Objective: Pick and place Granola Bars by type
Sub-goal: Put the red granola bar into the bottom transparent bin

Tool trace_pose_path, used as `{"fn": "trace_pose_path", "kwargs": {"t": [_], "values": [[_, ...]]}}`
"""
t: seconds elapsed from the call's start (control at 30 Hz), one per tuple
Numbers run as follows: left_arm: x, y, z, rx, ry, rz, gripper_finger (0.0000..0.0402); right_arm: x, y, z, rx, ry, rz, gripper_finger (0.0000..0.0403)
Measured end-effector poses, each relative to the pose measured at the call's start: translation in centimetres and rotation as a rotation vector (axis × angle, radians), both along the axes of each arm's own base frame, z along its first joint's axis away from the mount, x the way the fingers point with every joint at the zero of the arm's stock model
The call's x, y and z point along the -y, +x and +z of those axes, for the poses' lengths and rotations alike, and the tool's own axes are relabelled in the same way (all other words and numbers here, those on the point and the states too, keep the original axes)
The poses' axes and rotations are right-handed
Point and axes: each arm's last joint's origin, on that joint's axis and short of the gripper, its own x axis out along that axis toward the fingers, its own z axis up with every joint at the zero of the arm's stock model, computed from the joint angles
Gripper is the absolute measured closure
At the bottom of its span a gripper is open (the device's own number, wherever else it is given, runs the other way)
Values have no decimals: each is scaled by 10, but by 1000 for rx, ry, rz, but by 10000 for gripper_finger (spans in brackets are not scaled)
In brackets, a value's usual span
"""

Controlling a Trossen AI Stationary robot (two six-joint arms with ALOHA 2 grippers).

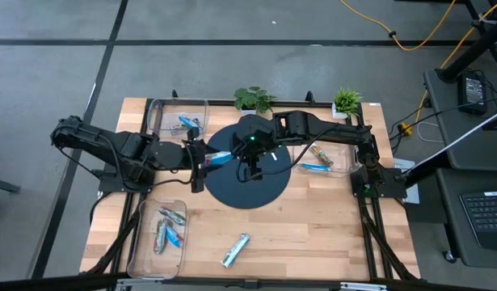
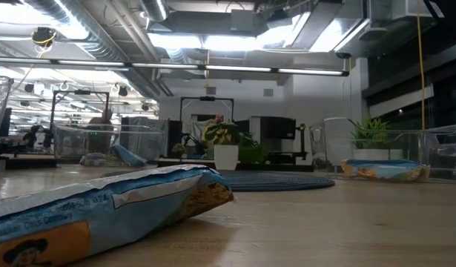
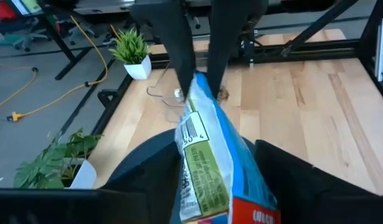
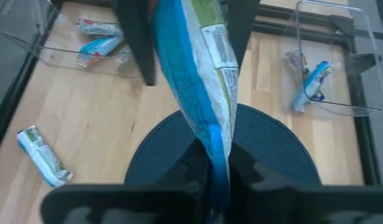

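Observation:
One granola bar [image 1: 220, 158], blue and silver foil with a green panel, hangs in the air over the dark round mat [image 1: 248, 182]. My left gripper [image 1: 201, 158] reaches in from the table's left and is closing on the bar's left end. My right gripper [image 1: 246, 158] comes from the right and is shut on its other end. Each wrist view shows the bar [image 3: 210, 155] [image 4: 197, 81] running from that arm's own fingers to the other arm's fingers. Neither gripper shows in the low view. My left gripper [image 3: 219, 186] has the bar's left end [image 3: 203, 180] between its two fingers, which sit on the wrapper's two long edges. It comes level from the table's left, along the bar. The bar is lifted clear of the mat. My right gripper [image 4: 213, 180] pinches the bar's right end [image 4: 215, 149], the flat sealed wrapper seen edge-on between the shut fingers. The fingers [image 3: 182, 62] come from the table's right, along the bar. The bar spans between the two grippers, slightly twisted.
Clear bins hold more bars: far left [image 1: 187, 124], near left [image 1: 169, 226] and right [image 1: 317, 158]. One loose bar [image 1: 236, 249] lies near the near edge and fills the low view [image 2: 101, 208]. Two potted plants [image 1: 254, 99] [image 1: 346, 101] stand at the far edge.

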Motion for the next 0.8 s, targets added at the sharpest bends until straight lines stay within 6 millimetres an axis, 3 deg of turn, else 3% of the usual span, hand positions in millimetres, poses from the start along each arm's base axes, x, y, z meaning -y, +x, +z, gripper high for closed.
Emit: {"fn": "trace_pose_path", "kwargs": {"t": [0.17,0.47,0.63,0.8], "values": [[0,0,0,4,6,13,262,-1,0,0,0,15,11,380],[-1,0,1,6,39,41,354,-1,0,0,0,18,7,322],[-1,0,1,6,40,41,369,-1,-3,1,-13,13,13,312],[-2,0,2,16,40,47,364,0,-25,19,-18,9,15,299]]}}
